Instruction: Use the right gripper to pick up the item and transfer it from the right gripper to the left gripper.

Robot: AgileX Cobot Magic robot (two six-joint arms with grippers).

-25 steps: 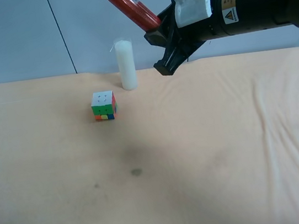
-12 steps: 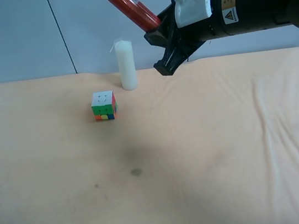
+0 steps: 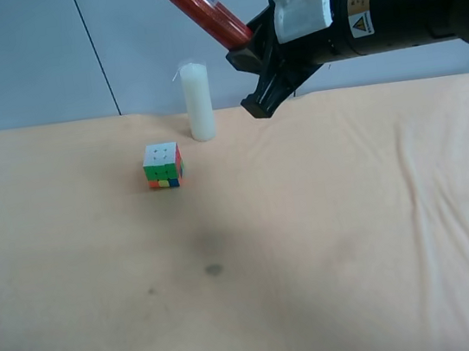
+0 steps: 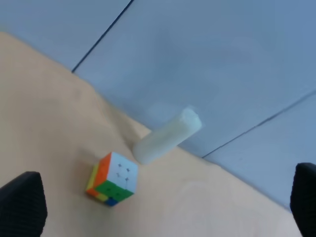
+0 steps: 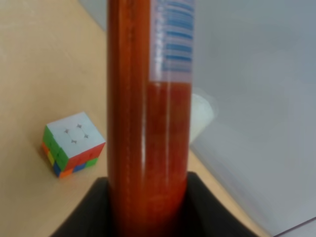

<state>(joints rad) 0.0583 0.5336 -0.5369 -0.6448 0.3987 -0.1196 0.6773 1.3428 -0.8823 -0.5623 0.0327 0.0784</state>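
Nothing in the exterior view has moved over the last second. Every exterior picture shows the same pose, but the left gripper is on the move out of view, with the pick-up done and the handover not yet begun.

Nearest us the table carries only a faint stain. Farther back, left of centre, sits the cube. Just beyond it the candle stands upright near the far edge.

Above that edge, right of the candle, the right gripper hangs well clear of the table. Its jaws are clamped on one end of the stick, which slants up and to the left and runs out of the top of the picture. The right wrist view agrees, with the stick rising from between the two black jaws.

The left gripper is outside the exterior view. Its fingers are spread as wide as they go, with nothing between them. Its camera sees the cube and candle but no stick. We judge that it must next come up to the stick's free length before the right gripper lets go.
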